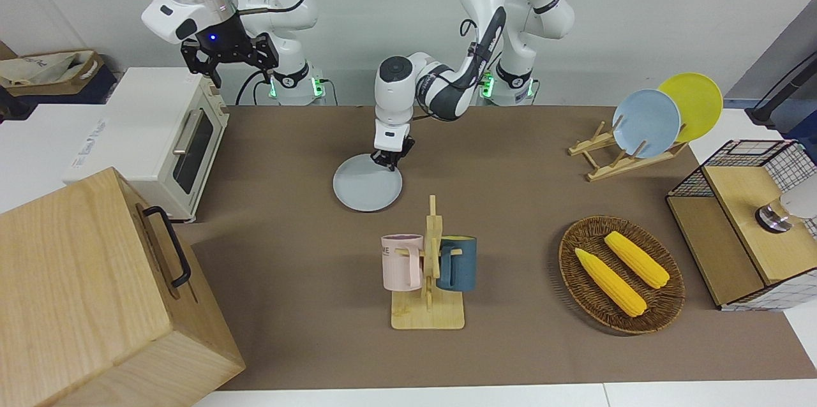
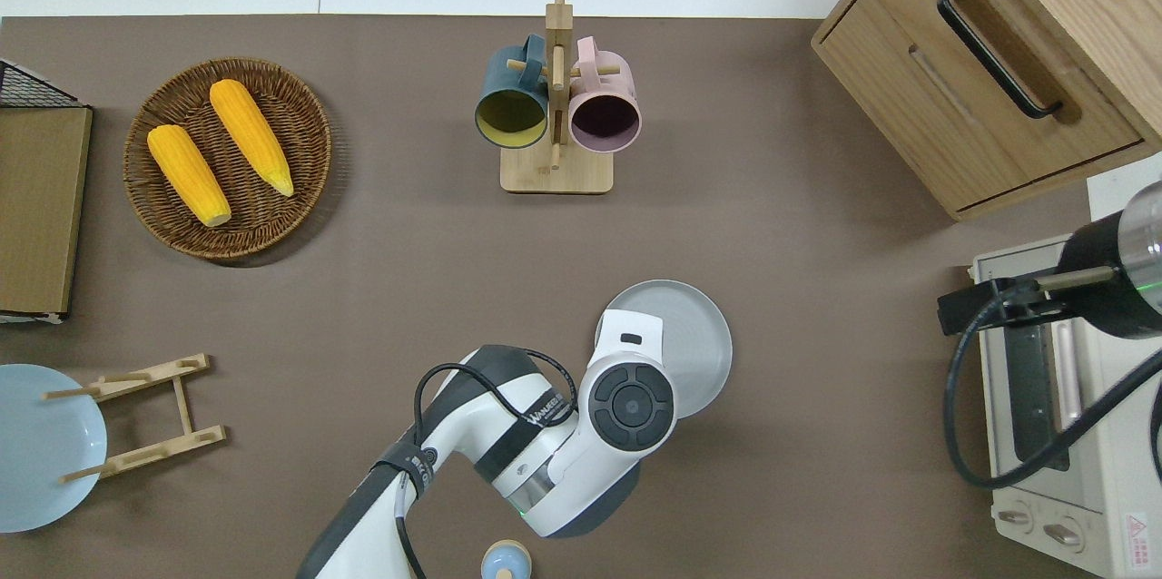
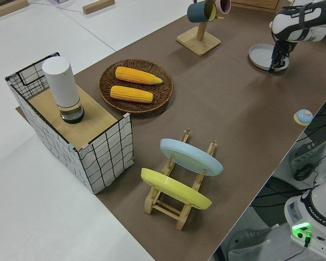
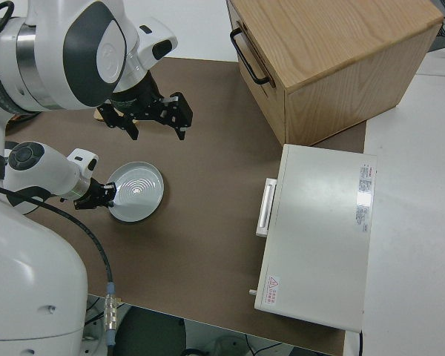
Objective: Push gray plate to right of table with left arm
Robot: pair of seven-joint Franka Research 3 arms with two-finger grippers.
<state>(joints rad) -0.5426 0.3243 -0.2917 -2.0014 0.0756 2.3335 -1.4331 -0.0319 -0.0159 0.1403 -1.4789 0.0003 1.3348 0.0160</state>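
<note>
— Across the brown table point(image 1: 523, 203), what stands where, biggest first?

— Taking the overhead view as a clock face: the wooden drawer cabinet point(image 2: 999, 62) fills two o'clock and the white toaster oven point(image 2: 1053, 416) sits at four, both at the right arm's end. The wicker basket point(image 2: 227, 157) with two corn cobs lies at ten, a mug stand point(image 2: 556, 107) with a teal and a pink mug at twelve, and the wooden plate rack point(image 1: 622, 155) at eight holds a sky-blue and a yellow plate on edge — out of the way of any sliding.

— And the gray plate?

— The gray plate point(image 1: 367, 190) lies flat near the centre, slightly toward five o'clock, nearer the robots than the mug stand. Open mat runs from it toward the toaster oven, which I judge is why a push can work without lifting.

— Where is the left arm?

— It reaches in low with the left gripper point(image 1: 387, 162) pointing down at the plate's rim, on the part nearest the robots and toward the left arm's end. The plate body spreads away from the fingertips toward the right arm's end, so the fingers are placed to shove it that way. They are pressed together.

— The other arm?

— The right gripper point(image 1: 230, 55) is parked, its fingers spread apart — holding nothing.
</note>
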